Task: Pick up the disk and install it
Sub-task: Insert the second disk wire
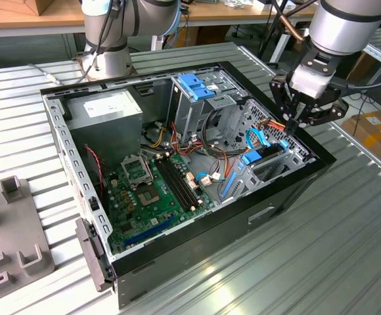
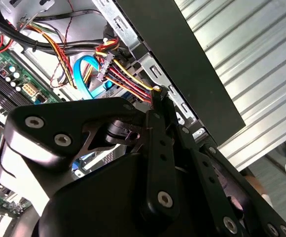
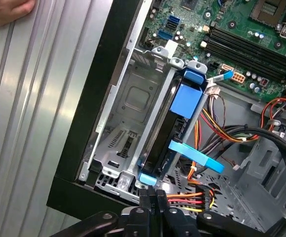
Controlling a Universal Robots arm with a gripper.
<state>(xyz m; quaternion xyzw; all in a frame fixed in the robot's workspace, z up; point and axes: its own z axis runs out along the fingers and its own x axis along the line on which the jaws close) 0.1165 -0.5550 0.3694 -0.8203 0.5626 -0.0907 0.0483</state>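
Note:
The disk (image 3: 170, 133) stands on edge in a slot of the metal drive cage (image 3: 128, 103) at the case's side wall, its dark body framed by a blue caddy. In the exterior view the disk (image 1: 253, 159) sits low in the cage toward that view's right. My gripper (image 3: 153, 197) hovers just off the caddy's near end, its black fingers (image 3: 146, 201) closed on some power wires. The exterior view shows the gripper (image 1: 289, 123) over the cage's far corner. In the second wrist view the gripper (image 2: 158, 94) holds a bundle of red, yellow and black wires.
The open computer case (image 1: 295, 190) lies on a ribbed metal table. Inside are a green motherboard (image 1: 151, 187), a power supply (image 1: 105, 108), a fixed blue bracket (image 1: 194, 85), a thin blue cable (image 2: 86, 74) and power wires (image 3: 192, 200). A hand (image 3: 5, 10) rests on the table.

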